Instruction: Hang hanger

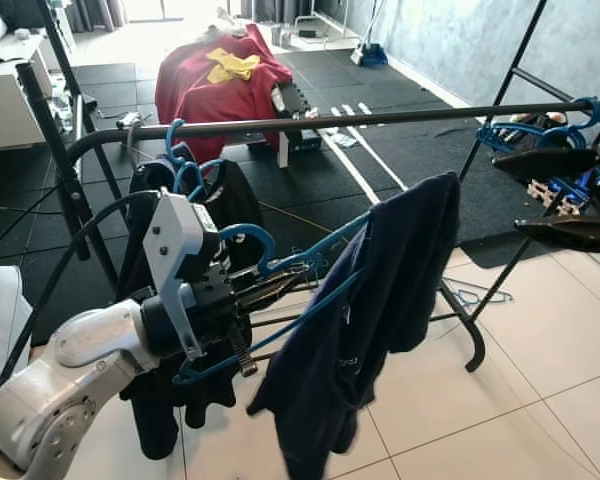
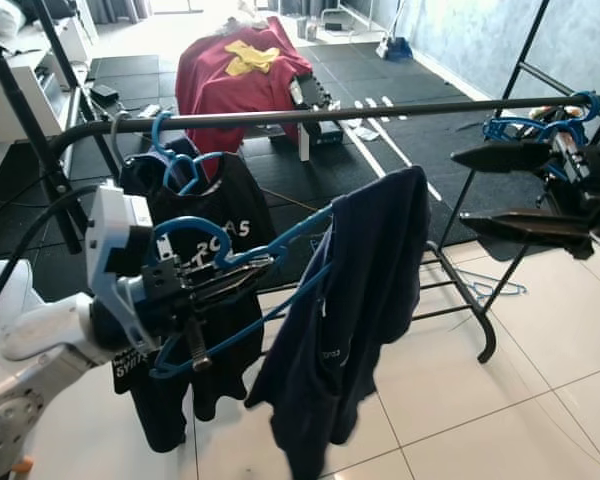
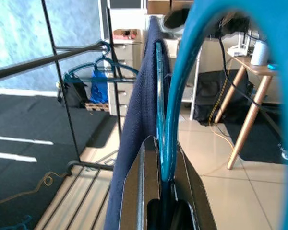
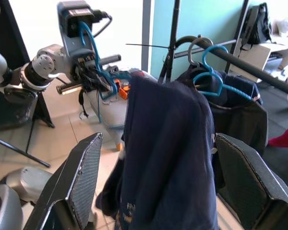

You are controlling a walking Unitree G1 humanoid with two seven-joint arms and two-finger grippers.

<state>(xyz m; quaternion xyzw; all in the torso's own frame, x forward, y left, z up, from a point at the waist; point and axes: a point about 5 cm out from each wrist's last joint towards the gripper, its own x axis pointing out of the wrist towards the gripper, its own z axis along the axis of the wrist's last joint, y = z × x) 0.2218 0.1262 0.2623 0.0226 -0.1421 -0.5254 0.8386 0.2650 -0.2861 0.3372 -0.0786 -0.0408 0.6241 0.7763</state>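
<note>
A blue plastic hanger (image 1: 280, 268) carries a dark navy garment (image 1: 370, 310) that hangs in front of the rail. My left gripper (image 1: 248, 290) is shut on the hanger's neck, below and in front of the black clothes rail (image 1: 310, 122). The hanger's hook (image 3: 201, 72) curves up close to the left wrist camera. My right gripper (image 2: 525, 190) stands open at the right, near the rail's right end, apart from the garment (image 4: 168, 158), which lies between its two fingers in the right wrist view.
Dark shirts on blue hangers (image 1: 185, 170) hang at the rail's left end, and several empty blue hangers (image 1: 540, 140) at its right end. The rack's legs (image 1: 475, 330) stand on the tiled floor. A red garment (image 1: 220, 85) lies draped behind, on black mats.
</note>
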